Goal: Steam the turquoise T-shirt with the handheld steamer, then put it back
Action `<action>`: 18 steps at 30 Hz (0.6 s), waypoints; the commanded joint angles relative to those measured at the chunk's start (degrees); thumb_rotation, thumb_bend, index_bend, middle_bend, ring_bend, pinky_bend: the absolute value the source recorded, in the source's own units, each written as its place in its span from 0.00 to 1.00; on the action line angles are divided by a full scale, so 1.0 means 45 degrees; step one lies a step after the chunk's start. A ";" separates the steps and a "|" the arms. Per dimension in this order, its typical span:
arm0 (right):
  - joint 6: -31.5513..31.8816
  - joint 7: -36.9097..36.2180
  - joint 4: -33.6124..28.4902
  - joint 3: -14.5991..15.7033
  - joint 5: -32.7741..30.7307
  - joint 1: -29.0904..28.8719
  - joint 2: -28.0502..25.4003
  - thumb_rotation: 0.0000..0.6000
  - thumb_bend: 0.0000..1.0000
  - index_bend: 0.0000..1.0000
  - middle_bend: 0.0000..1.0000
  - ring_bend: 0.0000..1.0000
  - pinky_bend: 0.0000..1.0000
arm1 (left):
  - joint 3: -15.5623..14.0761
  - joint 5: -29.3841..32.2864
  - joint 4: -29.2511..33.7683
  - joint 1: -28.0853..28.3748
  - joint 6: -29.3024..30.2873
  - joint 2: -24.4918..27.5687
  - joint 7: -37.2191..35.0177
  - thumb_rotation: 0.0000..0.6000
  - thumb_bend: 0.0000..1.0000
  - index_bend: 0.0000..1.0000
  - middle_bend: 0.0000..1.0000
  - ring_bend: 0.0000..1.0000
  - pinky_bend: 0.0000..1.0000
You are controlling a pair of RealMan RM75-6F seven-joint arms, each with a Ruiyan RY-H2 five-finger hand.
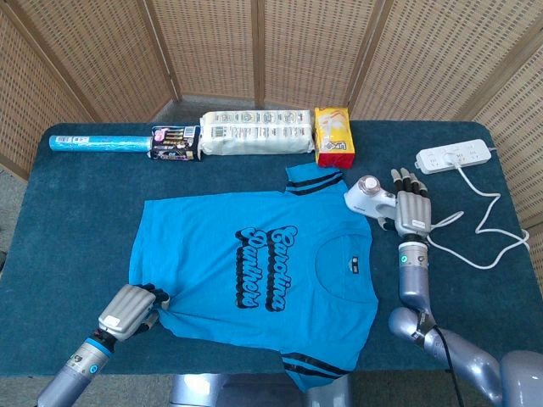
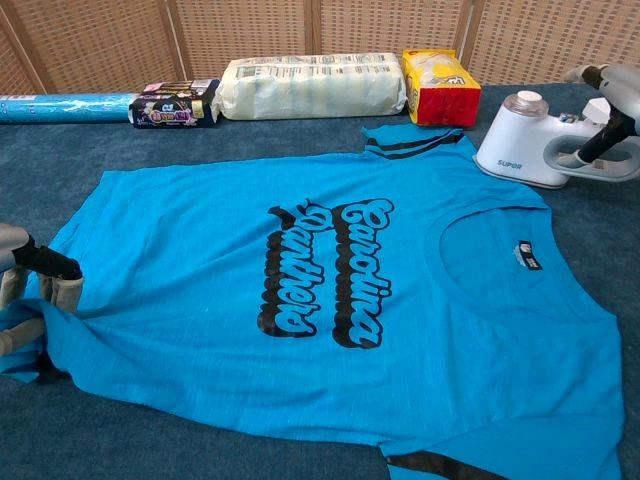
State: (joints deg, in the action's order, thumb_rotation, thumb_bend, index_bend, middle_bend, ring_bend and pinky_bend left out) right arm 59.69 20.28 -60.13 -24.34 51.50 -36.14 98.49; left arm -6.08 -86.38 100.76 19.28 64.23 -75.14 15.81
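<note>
The turquoise T-shirt (image 1: 254, 263) lies flat on the blue table, print up, collar toward my right side; it fills the chest view (image 2: 320, 290). My left hand (image 1: 127, 310) grips the shirt's lower hem corner near the front edge, pinching the cloth (image 2: 25, 290). The white handheld steamer (image 1: 370, 198) lies just beyond the shirt's collar side (image 2: 530, 140). My right hand (image 1: 411, 210) is over the steamer's handle with its fingers stretched out and apart; at the right edge of the chest view (image 2: 610, 95) one dark finger reaches down by the handle.
A white power strip (image 1: 454, 156) and its looping cable (image 1: 484, 229) lie right of the steamer. Along the back edge stand a yellow pack (image 1: 333, 136), a long white package (image 1: 254, 133), a dark pack (image 1: 175, 142) and a blue roll (image 1: 97, 143).
</note>
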 commanded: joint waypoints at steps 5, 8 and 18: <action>0.0581 -0.0127 -0.2294 0.0538 0.0417 0.0818 -0.1472 1.00 0.26 0.00 0.04 0.00 0.01 | -0.0258 0.0744 0.1082 0.0101 -0.0597 0.0836 0.0923 1.00 0.19 0.33 0.38 0.25 0.40; 0.0814 -0.0169 -0.3020 0.0663 0.0527 0.1055 -0.1923 1.00 0.26 0.00 0.04 0.00 0.01 | -0.0352 0.1008 0.1664 0.0008 -0.0503 0.1247 0.1386 1.00 0.16 0.21 0.31 0.20 0.36; 0.1702 -0.0756 -0.4523 0.1099 0.1048 0.1878 -0.2849 1.00 0.25 0.03 0.11 0.06 0.06 | -0.0356 0.0840 0.1841 -0.0670 0.0771 0.1834 0.1114 1.00 0.16 0.17 0.29 0.18 0.33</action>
State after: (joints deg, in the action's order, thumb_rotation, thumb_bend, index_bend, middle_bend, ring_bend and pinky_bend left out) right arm 66.73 17.40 -79.90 -19.74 55.70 -28.24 86.08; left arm -7.74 -82.31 109.25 16.85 66.88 -67.34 21.33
